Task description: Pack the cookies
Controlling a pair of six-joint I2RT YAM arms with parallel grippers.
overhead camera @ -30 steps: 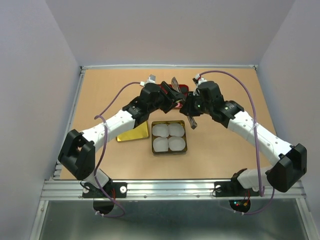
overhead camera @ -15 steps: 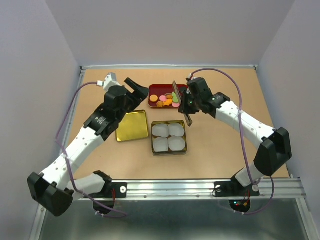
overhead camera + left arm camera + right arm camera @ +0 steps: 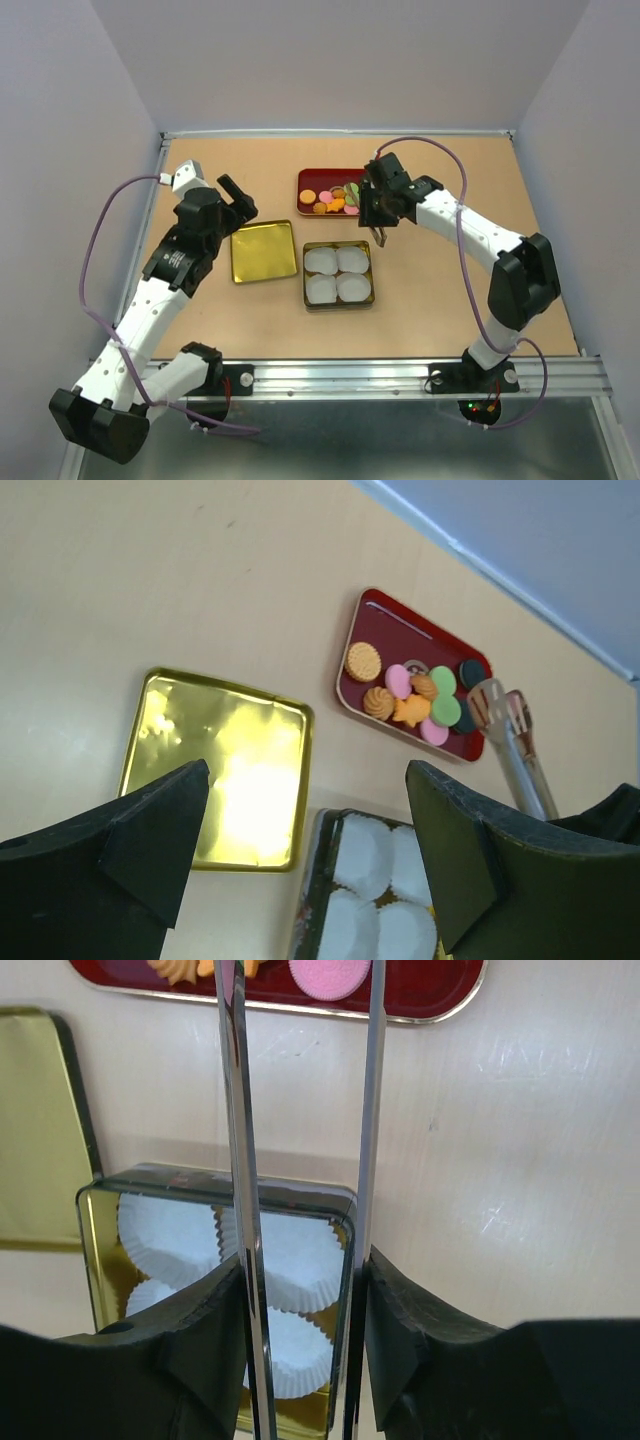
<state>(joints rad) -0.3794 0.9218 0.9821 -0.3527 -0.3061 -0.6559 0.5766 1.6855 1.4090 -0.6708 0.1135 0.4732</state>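
The cookies (image 3: 331, 200), small orange, pink, green and dark discs, lie in a red tray (image 3: 312, 180) at the back centre. They also show in the left wrist view (image 3: 415, 695). My right gripper (image 3: 378, 212) is part open, holding metal tongs (image 3: 236, 1110), whose arms reach toward the tray's right end above a pink cookie (image 3: 330, 975). My left gripper (image 3: 238, 195) is open and empty. It hangs over the table left of the tray, above the gold lid (image 3: 215, 760).
An open gold tin (image 3: 304, 275) with several white paper cups (image 3: 338, 274) sits in front of the tray. Its lid (image 3: 263, 251) lies flat to the left. In the left wrist view the tongs (image 3: 515, 745) stand right of the tray (image 3: 400, 630).
My left arm has pulled back from the tray to the left and now hangs near the lid. My right gripper has shifted slightly with the tongs, staying at the tray's right end.
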